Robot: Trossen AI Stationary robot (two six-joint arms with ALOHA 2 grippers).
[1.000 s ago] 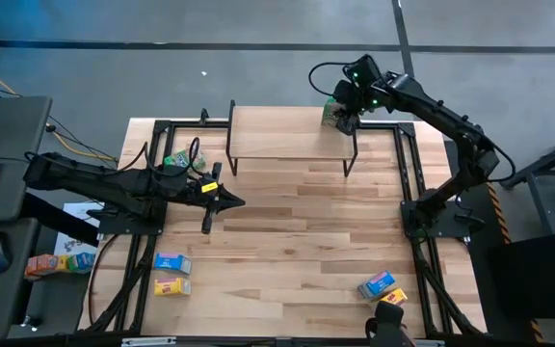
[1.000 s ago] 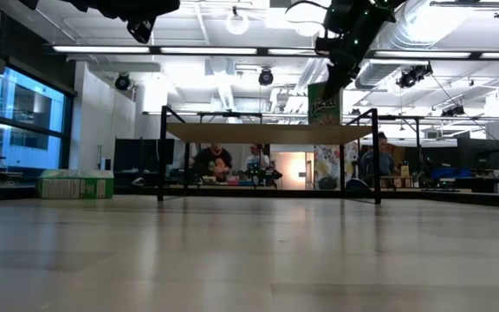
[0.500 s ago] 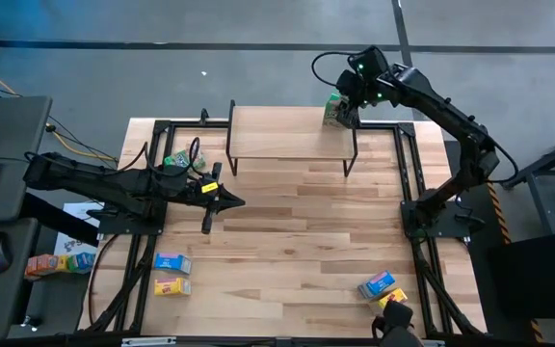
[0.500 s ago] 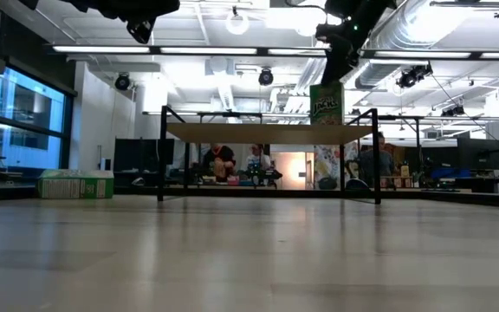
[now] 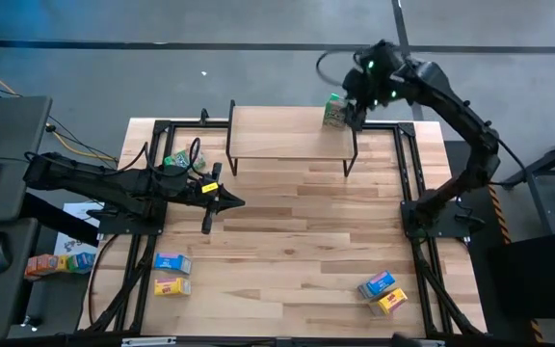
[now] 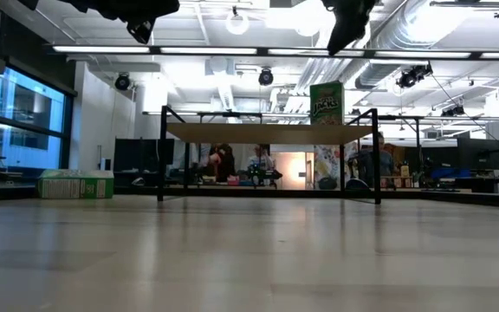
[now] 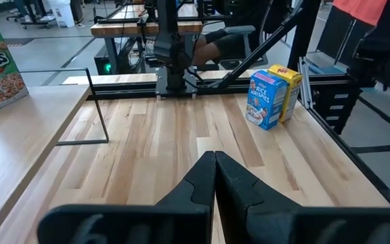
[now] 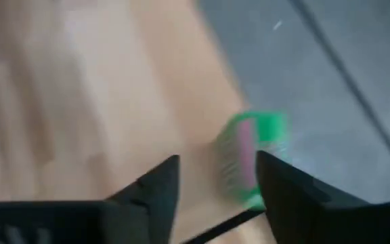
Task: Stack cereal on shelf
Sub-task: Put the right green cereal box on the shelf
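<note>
Shelf (image 5: 287,133): small riser, light wood rectangular top on thin black metal legs, at the far side of the wood-plank tabletop (image 5: 287,241).

One green miniature cereal box (image 5: 333,110) stands upright on the shelf top at its far right corner; the low view (image 6: 326,103) shows it free, nothing touching it.

Right gripper (image 5: 357,99) hangs just beside and above that box, fingers (image 8: 156,183) parted and empty, box released.

Left gripper (image 5: 234,201) hangs well above the tabletop in front of the shelf, fingers clenched together on nothing, arm waiting.

Second green cereal box (image 5: 177,160) lies flat on the tabletop left of the shelf.

Blue cereal box (image 5: 171,263) and yellow cereal box with red print (image 5: 171,285) lie side by side well in front of the shelf, left side.

Another blue box (image 5: 377,284) and yellow box (image 5: 388,302) touch each other well in front of the shelf, right side.
</note>
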